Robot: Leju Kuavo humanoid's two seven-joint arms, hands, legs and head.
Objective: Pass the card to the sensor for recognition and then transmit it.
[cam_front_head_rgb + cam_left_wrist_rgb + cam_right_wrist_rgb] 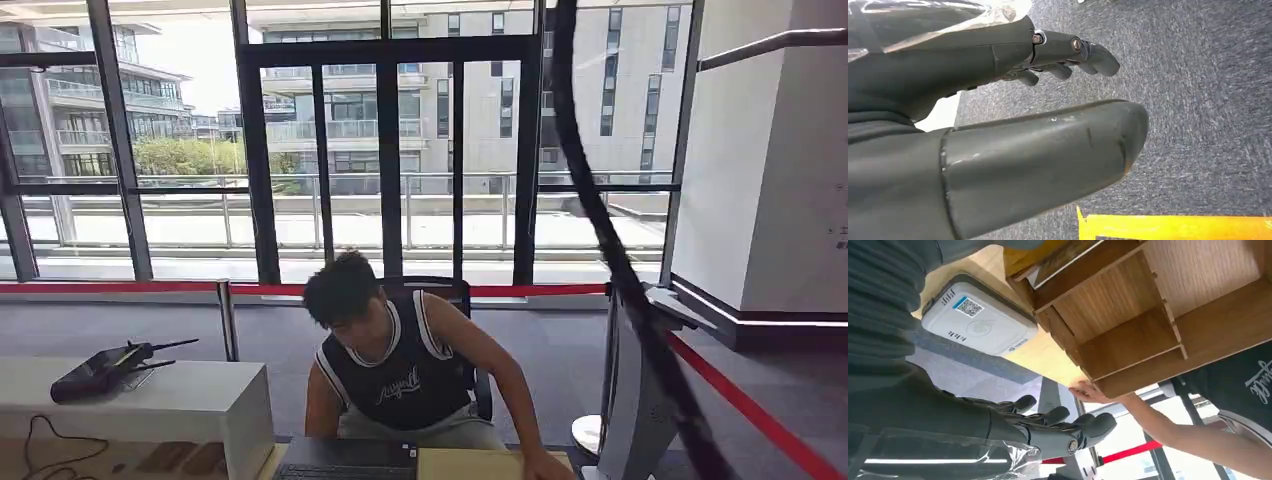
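Observation:
In the right wrist view a white card sensor with a QR code lies on the pale wooden desk. Beside it stands a wooden organiser box with several compartments. A flat card-like item lies in one of its slots, partly hidden. My right hand hangs off the desk's edge, fingers extended and holding nothing. A person's hand touches the box's corner. My left hand is spread over grey carpet and holds nothing.
A person in a dark jersey sits behind the desk and reaches toward its right side. A keyboard lies in front of them. A white bench carries a black device. Red barrier tape and a black cable cross the right.

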